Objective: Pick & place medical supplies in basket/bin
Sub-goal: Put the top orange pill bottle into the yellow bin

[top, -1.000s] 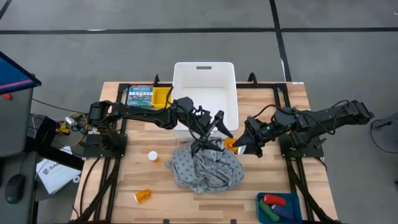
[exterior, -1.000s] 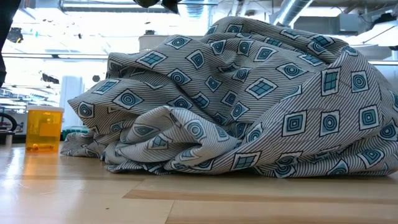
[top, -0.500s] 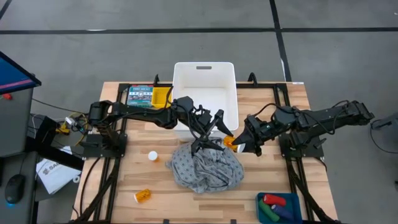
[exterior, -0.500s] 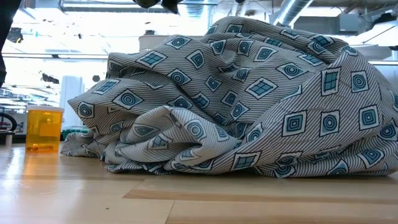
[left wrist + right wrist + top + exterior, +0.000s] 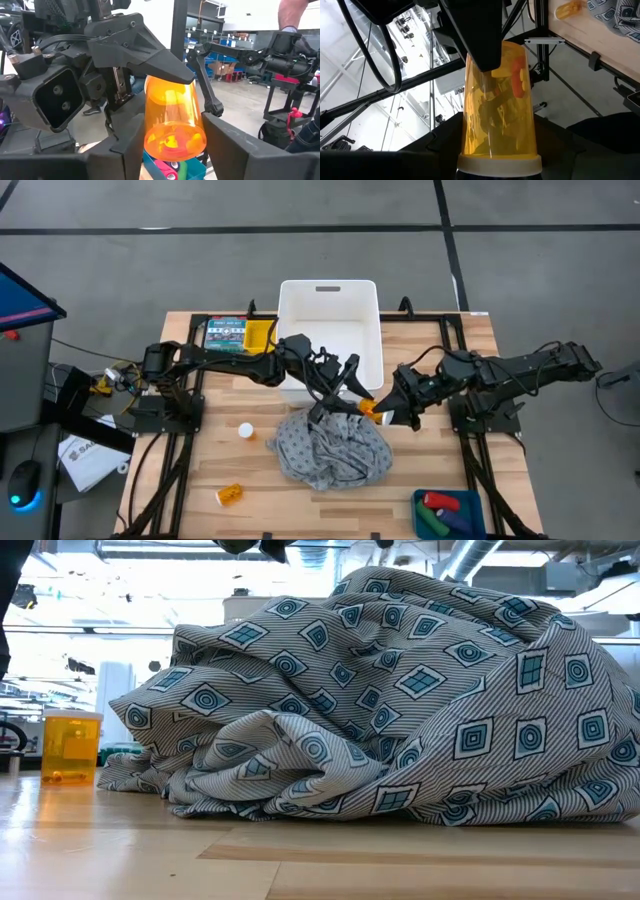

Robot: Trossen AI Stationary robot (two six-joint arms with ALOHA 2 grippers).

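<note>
An orange pill bottle [image 5: 368,408] hangs in the air between my two arms, above the far edge of the grey patterned cloth [image 5: 330,450]. My right gripper [image 5: 385,412] is shut on its capped end and my left gripper [image 5: 352,400] on the other end. The cloth lies in a crumpled heap [image 5: 380,710] on the table. Another orange bottle [image 5: 229,495] lies on its side near the front left. A white cap [image 5: 245,430] shows left of the cloth. In the low view an amber bottle [image 5: 70,745] stands upright there. My left gripper pinches the bottle's closed bottom end [image 5: 175,142] between its two fingers [image 5: 127,150], coming level from the table's left. The bottle lies level and clear of the table. My right gripper pinches the same bottle just above its white cap [image 5: 499,162], coming level from the table's right, one finger [image 5: 150,55] lying along the bottle's wall.
The white bin [image 5: 330,283] stands at the far middle, just behind the arms. A flat teal box [image 5: 225,335] and a yellow holder [image 5: 260,333] sit at the far left. A blue tray [image 5: 478,502] with red, green and dark blue pieces is at the near right corner.
My left gripper's fingers have drawn together onto the bottle that my right gripper holds out. Both arms and the bottle have stayed in place.
</note>
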